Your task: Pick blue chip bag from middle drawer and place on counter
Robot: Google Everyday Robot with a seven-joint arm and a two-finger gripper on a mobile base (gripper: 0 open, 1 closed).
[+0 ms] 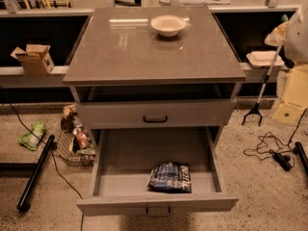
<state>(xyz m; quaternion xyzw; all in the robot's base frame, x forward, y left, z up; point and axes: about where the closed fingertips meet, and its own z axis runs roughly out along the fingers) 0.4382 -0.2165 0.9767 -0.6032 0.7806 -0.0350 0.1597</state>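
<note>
The middle drawer [110, 158] is pulled fully open at the bottom of the camera view, its grey front with a thin loop pull [158, 211] nearest me. The blue chip bag [169, 177] lies flat inside it, near the front and slightly right of centre. The counter [120, 52] is the glossy grey-brown top of the cabinet, above and behind the drawer. My right gripper is in view at the right edge. A pale blurred shape [297, 30] at the upper right edge may be part of my arm.
A white bowl [168, 25] sits on the counter's far middle. The drawer above, with a black bar handle [155, 119], is shut. On the floor are a green packet [32, 134], a wire basket [67, 153], a black pole [34, 172], cables [269, 148] and a leaning reacher tool [262, 90].
</note>
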